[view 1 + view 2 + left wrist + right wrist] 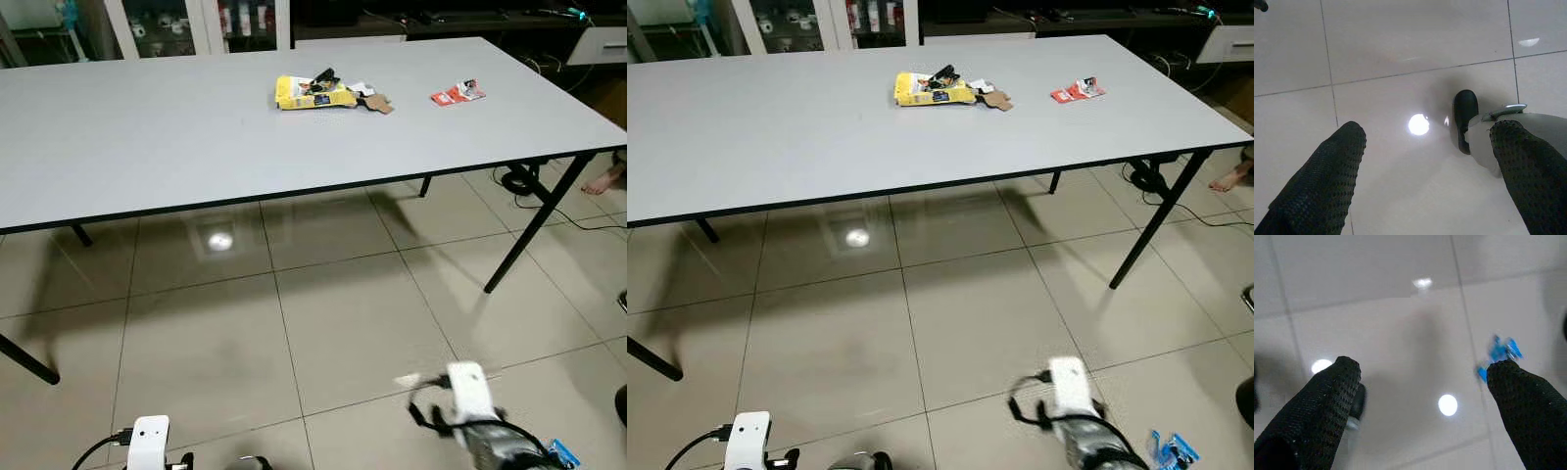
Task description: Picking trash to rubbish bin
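Beige glossy floor tiles (333, 323) stretch under a long grey table (147, 127) that fills the upper part of the eye views. On the far half of the table lies a yellow bag (312, 94), flat, its long axis running left to right, with a brown scrap (376, 103) touching its right end. A red wrapper (457, 94) lies well apart to the right, tilted up toward the far right. A blue scrap (1172, 451) sits on the floor beside the right arm. The right wrist view shows the right gripper (1422, 369) spread wide and empty above the tiles, the blue scrap just past one fingertip. The left gripper (1427, 132) also hangs wide open, holding nothing, with the robot's foot (1465, 117) below.
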`<state>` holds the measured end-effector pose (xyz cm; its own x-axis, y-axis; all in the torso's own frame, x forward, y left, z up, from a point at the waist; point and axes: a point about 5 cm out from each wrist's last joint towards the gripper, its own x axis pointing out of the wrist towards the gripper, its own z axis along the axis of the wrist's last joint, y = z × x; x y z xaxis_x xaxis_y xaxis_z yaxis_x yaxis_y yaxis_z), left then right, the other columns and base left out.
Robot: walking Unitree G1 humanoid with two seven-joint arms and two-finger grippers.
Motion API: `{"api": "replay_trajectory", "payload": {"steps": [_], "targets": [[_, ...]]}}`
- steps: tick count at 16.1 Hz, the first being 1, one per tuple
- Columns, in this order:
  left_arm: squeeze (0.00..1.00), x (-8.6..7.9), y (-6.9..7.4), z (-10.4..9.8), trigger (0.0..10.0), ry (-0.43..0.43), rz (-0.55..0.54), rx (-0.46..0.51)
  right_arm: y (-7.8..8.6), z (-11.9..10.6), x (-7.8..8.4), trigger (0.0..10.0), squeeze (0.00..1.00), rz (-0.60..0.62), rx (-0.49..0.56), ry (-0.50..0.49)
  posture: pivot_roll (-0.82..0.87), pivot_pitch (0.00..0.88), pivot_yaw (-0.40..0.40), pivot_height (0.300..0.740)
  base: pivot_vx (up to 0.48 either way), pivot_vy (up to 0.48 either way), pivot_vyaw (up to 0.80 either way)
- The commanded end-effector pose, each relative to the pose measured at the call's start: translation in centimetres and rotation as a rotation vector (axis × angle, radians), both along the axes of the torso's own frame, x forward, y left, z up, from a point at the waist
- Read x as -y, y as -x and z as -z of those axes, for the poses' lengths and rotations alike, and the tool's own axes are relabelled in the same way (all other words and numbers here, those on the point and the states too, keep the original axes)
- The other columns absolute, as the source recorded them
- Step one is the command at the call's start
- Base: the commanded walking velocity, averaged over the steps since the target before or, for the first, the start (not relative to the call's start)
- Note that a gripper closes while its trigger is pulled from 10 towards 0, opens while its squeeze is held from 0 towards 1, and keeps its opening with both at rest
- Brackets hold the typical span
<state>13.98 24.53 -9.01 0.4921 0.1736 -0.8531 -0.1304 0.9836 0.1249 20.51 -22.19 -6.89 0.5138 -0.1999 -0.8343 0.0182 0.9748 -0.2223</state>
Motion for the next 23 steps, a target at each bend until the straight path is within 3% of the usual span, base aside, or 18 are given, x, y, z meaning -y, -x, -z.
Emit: {"api": "replay_trajectory", "payload": {"steps": [1, 5, 10, 13, 14, 17, 19, 23], "targets": [[0.00, 0.1, -0.1, 0.0, 10.0, -0.003, 0.007, 0.007, 0.4, 0.1, 0.7, 10.0, 0.00, 0.012, -0.021, 0.036, -0.05, 0.050, 0.011, 0.740, 0.000, 0.000, 0.00], [0.00, 0.0, 0.1, 0.0, 10.0, -0.005, 0.028, -0.008, 1.0, -0.1, 2.4, 10.0, 0.00, 0.037, -0.047, 0.121, -0.05, 0.050, 0.011, 0.740, 0.000, 0.000, 0.00], [0.00, 0.0, 0.3, 0.1, 10.0, 0.010, 0.031, -0.005, 1.0, -0.3, 3.1, 10.0, 0.00, 0.052, -0.050, 0.150, -0.05, 0.052, 0.011, 0.740, 0.000, 0.000, 0.00], [0.00, 0.0, 0.4, 0.1, 10.0, 0.005, 0.036, -0.014, 2.1, -0.1, 4.1, 10.0, 0.00, 0.056, -0.085, 0.165, -0.05, 0.052, 0.013, 0.740, 0.000, 0.000, 0.00], [0.00, 0.0, 0.4, 0.1, 10.0, 0.004, 0.037, -0.015, 2.2, 0.0, 4.1, 10.0, 0.00, 0.053, -0.089, 0.162, -0.05, 0.052, 0.013, 0.740, 0.000, 0.000, 0.00], [0.00, -0.2, 0.3, 0.0, 10.0, -0.019, 0.041, -0.002, 1.9, 0.5, 1.9, 10.0, 0.00, -0.002, -0.077, 0.030, -0.05, 0.055, 0.009, 0.740, 0.000, 0.000, 0.00], [0.00, -0.2, 0.3, 0.0, 10.0, -0.009, 0.032, 0.018, 1.2, 0.5, 0.7, 10.0, 0.00, -0.032, -0.065, 0.009, -0.05, 0.055, 0.009, 0.740, 0.000, 0.000, 0.00], [0.00, -0.4, 0.5, 0.0, 10.0, -0.012, 0.033, 0.018, 1.3, 0.5, 0.7, 10.0, 0.00, -0.060, -0.078, 0.028, -0.04, 0.054, 0.008, 0.740, 0.000, 0.000, 0.00]]}}
